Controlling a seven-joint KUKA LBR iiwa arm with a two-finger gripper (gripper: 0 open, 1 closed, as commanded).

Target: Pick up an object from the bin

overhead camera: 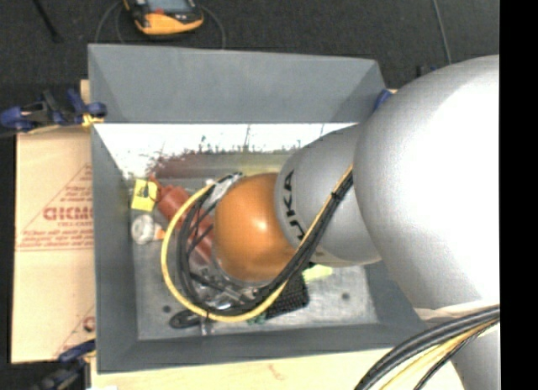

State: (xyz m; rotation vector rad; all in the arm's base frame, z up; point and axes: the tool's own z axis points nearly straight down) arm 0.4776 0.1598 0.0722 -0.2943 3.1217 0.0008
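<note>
Cannot tell from my screen which thing tool (217, 289) is over. It sits low near middle of bin (113, 283), tucked under orange wrist cover (248, 229). Tool wide or narrow: I cannot tell.

Nearest around cover:
- red thing (172, 199) at 10 o'clock, partly behind yellow cable loop (171, 245)
- black mesh piece (290, 296) at 5
- green scrap (319, 272) at 4

Further out:
- clear roundish thing (143, 229) at 9
- yellow thing (145, 195) at 10
- small black thing (185, 321) at 7

Arm (420, 195) blocks my sight of bin's 3 o'clock side.
</note>
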